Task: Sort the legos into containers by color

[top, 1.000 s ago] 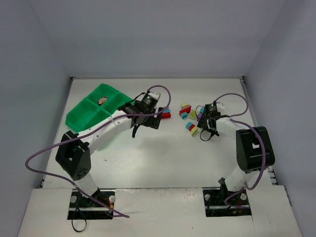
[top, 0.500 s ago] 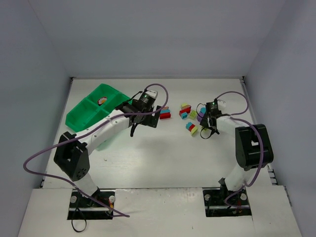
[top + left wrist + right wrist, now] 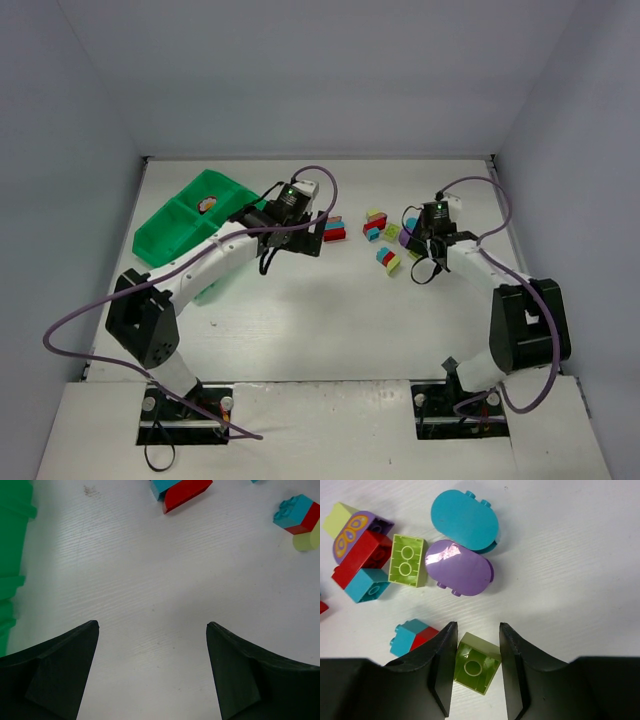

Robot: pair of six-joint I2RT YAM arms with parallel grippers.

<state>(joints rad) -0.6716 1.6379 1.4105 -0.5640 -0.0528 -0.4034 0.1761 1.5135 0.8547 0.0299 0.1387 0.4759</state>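
A white counter [image 3: 330,310] fills the floor of the enclosure, its surface painted and faintly ridged with a fine wood grain that runs on a slant in the left wrist view [image 3: 150,590]. A small cluster of dark specks [image 3: 90,489] marks it near the top edge of that view. Plain pale blue-grey walls close it in: a back wall [image 3: 320,80], a left wall [image 3: 60,200] and a right wall [image 3: 580,180]. A thin strip [image 3: 320,157] runs where the counter meets the back wall. Along the near edge lies a slightly creamier board [image 3: 330,420].
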